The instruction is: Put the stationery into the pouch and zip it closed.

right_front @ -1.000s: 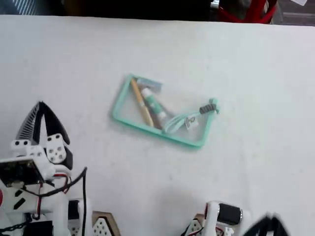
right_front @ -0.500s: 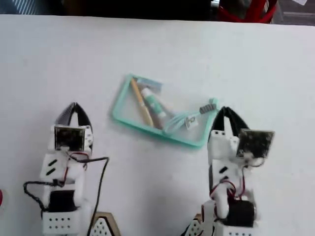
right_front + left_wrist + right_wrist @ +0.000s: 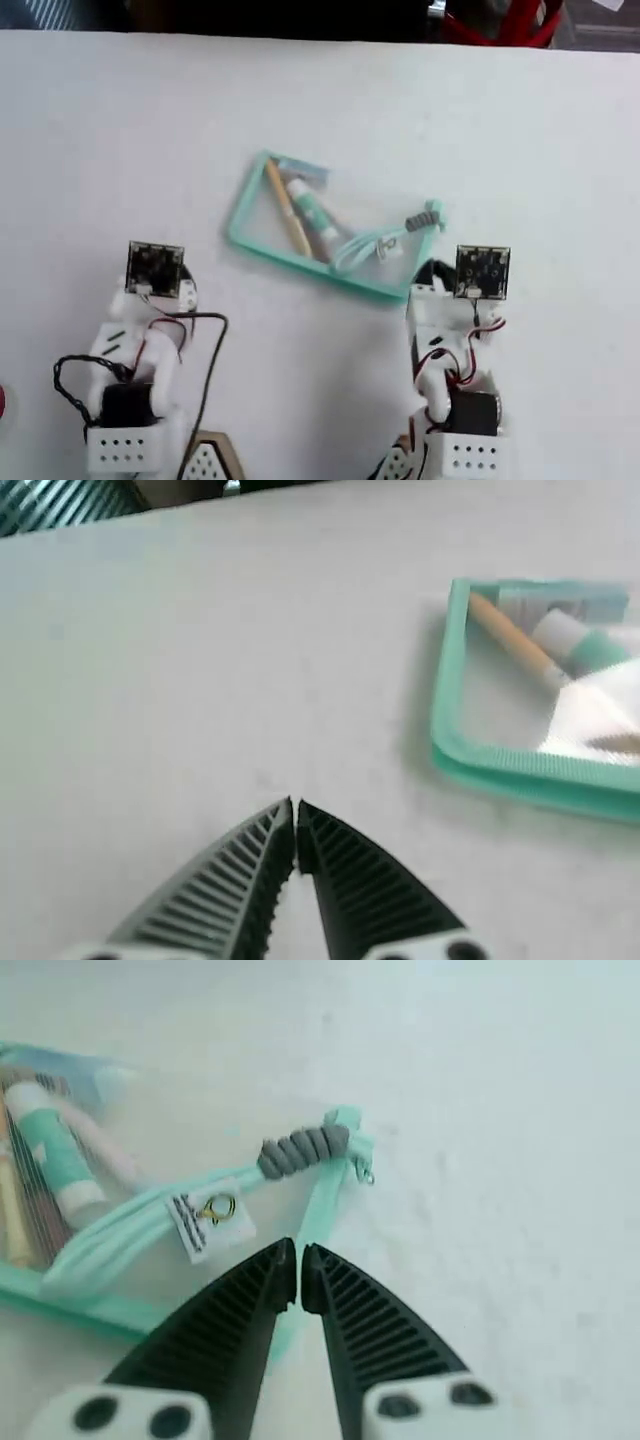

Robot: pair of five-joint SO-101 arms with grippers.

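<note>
Right end effector (image 3: 298, 1250) closed — over pouch (image 3: 130, 1160) edge.

No legible text. White tag (image 3: 210, 1222) on the pouch (image 3: 322, 1195), left of frame centre: dark print, unreadable.

Bright, even light; white table (image 3: 520, 150) almost washed out. Soft shadow hugs pouch (image 3: 520, 772) rim; glare on its clear face. High view: dark strip at 12 o'clock.

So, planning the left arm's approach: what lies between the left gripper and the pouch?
Nothing: in the left wrist view, the stretch of table between the left gripper and the pouch is bare.
</note>
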